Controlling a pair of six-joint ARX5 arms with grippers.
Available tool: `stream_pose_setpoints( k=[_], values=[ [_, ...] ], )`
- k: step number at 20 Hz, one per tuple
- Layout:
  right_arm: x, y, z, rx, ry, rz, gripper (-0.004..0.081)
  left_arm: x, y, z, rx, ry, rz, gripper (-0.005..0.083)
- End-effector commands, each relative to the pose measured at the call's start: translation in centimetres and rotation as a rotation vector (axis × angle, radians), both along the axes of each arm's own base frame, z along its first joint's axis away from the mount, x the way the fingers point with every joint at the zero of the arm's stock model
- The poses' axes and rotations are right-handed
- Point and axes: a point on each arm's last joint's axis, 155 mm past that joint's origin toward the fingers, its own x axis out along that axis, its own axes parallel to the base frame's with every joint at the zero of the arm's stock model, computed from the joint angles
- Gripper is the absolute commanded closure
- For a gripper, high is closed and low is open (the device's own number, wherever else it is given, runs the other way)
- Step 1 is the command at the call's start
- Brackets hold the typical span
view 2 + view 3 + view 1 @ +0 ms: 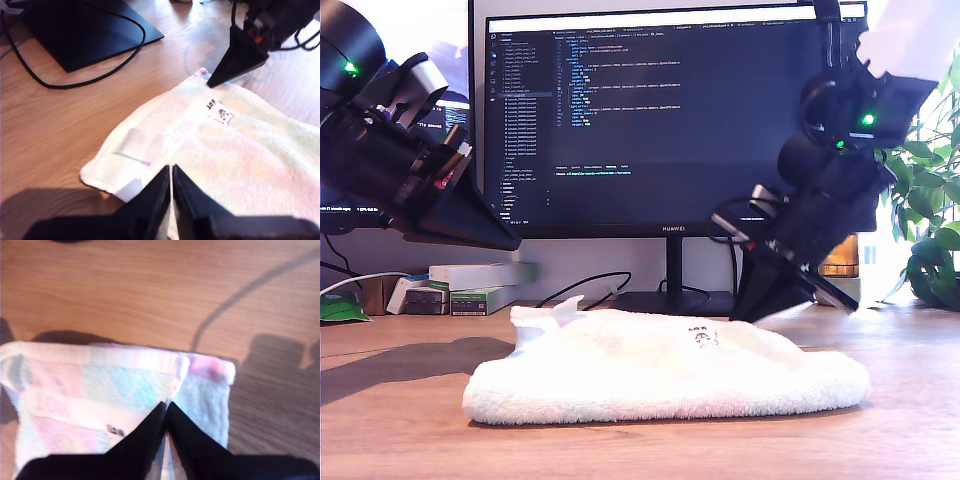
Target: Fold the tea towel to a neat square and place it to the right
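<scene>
My first gripper: fingers pressed shut, empty, raised over the tea towel. My second gripper: fingers shut, tips at the fluffy, pastel-patched cloth. Towel lies folded, mid wooden table.

Folded fluffy tea towel, flat on desk

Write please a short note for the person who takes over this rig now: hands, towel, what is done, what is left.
My first hand: shut, empty, up in the air above the towel end at the exterior view's left.
My second hand: shut, tip down at the towel's far edge; I cannot tell whether it pinches cloth.
Towel: on the desk before the monitor, in the middle of the exterior view.
Done: folded at least once; layers show.
Left: it is oblong, not yet square. Fold again, then set it aside.
</scene>
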Motion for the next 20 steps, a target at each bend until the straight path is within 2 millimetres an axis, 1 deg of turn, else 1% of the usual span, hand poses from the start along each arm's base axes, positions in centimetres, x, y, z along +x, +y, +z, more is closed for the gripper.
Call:
stream_pose_setpoints(
  k=[1,4,8,11,14,16,20],
  values=[
    [0.2,0.6,0.3,0.001,-0.004,0.012,0.0783,-0.2,0.0,0.1,0.006,-0.012,-0.007,0.0790],
    [0.3,0.6,0.8,-0.002,0.006,0.013,0.0783,-0.2,0.1,0.0,0.009,-0.010,-0.005,0.0790],
    [-0.3,0.2,0.8,-0.025,0.036,0.018,0.0783,-0.2,0.1,0.0,0.021,-0.021,-0.011,0.0790],
    [-0.7,0.1,1.1,-0.035,0.035,0.029,0.0783,-0.2,0.1,-0.1,0.022,-0.019,-0.011,0.0790],
    [-0.2,-0.7,1.7,-0.078,-0.002,0.015,0.0783,-0.3,0.1,-0.1,0.023,-0.016,-0.012,0.0790],
    [-0.1,-0.8,2.4,-0.080,-0.021,0.017,0.0783,-0.3,0.1,-0.1,0.023,-0.017,-0.012,0.0790],
    [0.0,-1.2,3.1,-0.104,-0.047,0.014,0.0783,-0.3,0.1,-0.2,0.023,-0.016,-0.012,0.0790]
  ],
)
